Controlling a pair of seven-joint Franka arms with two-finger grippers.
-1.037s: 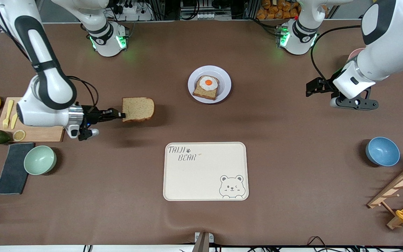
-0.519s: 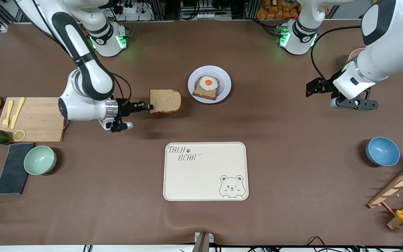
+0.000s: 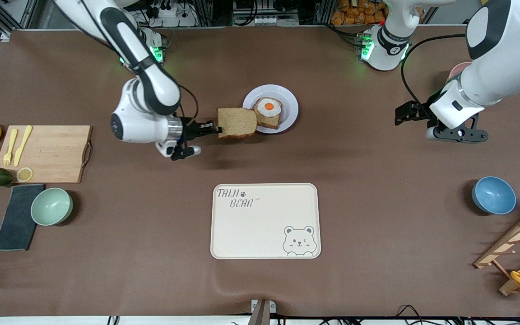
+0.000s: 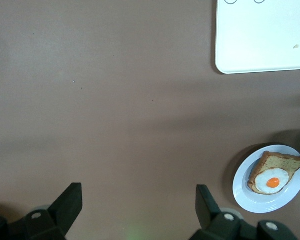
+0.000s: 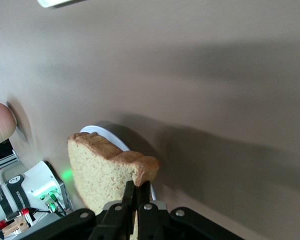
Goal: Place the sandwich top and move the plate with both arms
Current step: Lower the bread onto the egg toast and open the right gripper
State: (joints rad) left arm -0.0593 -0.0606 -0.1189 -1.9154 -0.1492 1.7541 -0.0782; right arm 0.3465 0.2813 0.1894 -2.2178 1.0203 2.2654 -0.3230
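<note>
A: Where is the sandwich top [image 3: 237, 123] at this moment?

B: It is in the air, held at one edge by the right end effector [image 3: 211, 130]. The two fingers are pressed together on the crust. The slice hangs over the rim of the plate [image 3: 292, 104], at the side toward the right arm's end of the tabletop [image 3: 377, 216], and it covers a part of that rim in the front view.

A: And what lies on the plate?

B: A bread slice with a fried egg [image 3: 267, 112]. The plate stands on the tabletop, farther from the front camera than the cream tray with the bear print [image 3: 265, 220].

A: In the right wrist view, can you see the grip?

B: Yes. The black fingers [image 5: 130, 197] are closed on the lower corner of the sandwich top [image 5: 107, 176], and the white plate rim [image 5: 106, 135] shows just beside the slice.

A: What does the left arm do?

B: It waits. The left end effector [image 3: 402, 114] is over the bare tabletop toward the left arm's end, well apart from the plate. Its fingers stand wide apart and hold nothing. In the left wrist view I see both fingertips [image 4: 70, 200] with brown tabletop between them, and the plate [image 4: 244, 189] with the egg slice near one corner.

A: Other things?

B: A green bowl [image 3: 52, 206] and a wooden cutting board [image 3: 52, 153] at the right arm's end, a blue bowl [image 3: 494, 195] at the left arm's end.
</note>
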